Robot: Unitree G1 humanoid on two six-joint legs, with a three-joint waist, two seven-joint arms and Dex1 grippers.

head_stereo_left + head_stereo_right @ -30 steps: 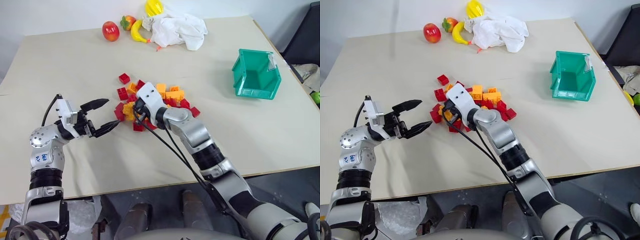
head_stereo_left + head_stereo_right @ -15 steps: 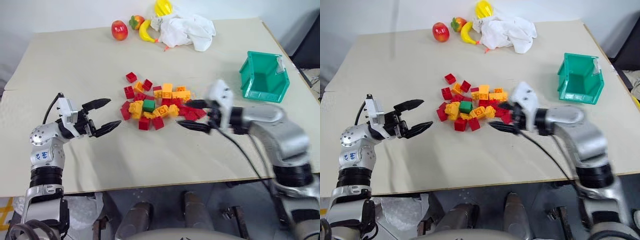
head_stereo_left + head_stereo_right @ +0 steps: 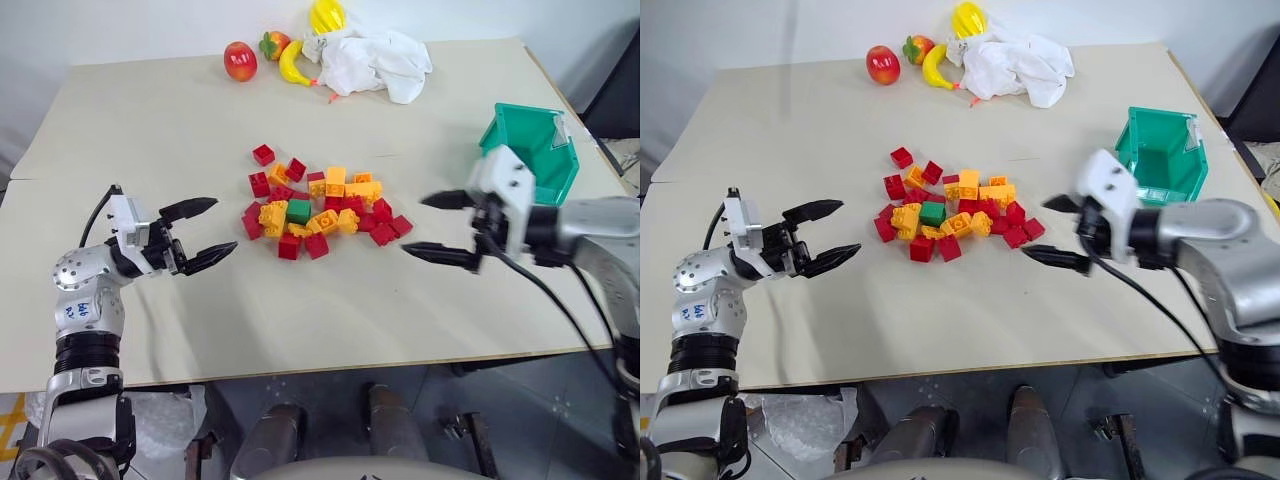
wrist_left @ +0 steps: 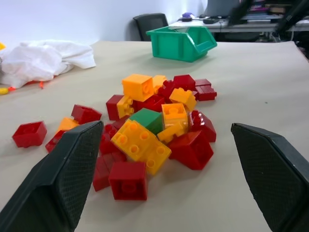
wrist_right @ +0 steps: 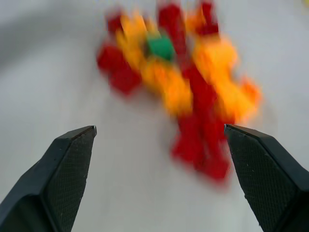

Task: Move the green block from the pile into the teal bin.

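L gripper (image 3: 200, 232) nearest: jaws wide apart, nothing held, hovering low over table (image 3: 150, 130), tips aimed at the pile (image 3: 320, 205) just ahead. Probably parked as a standby, out of R arm's way. R gripper (image 3: 438, 228) also spread fully, empty, held off the table on the pile's far side from L, pointing back toward it; looks like a stand-off pose for a fresh approach, since nothing came away with it.

Green block (image 3: 298, 211) sits in the pile's middle, between the two grippers, top face exposed, wedged among yellow-orange and red bricks; in L wrist view straight ahead of the fingers, past a yellow brick. Not yet grasped. Teal bin (image 3: 530, 150) just behind R gripper, well beyond the pile from L; appears empty, tho inside only partly visible. Fruit (image 3: 240, 60) and white cloth (image 3: 370, 60) far off at table's back edge, irrelevant.

Vs 1 s ago: R gripper was shut and dug into the pile, covering green block; now pulled out toward the bin and opened. Block now uncovered. L unchanged.
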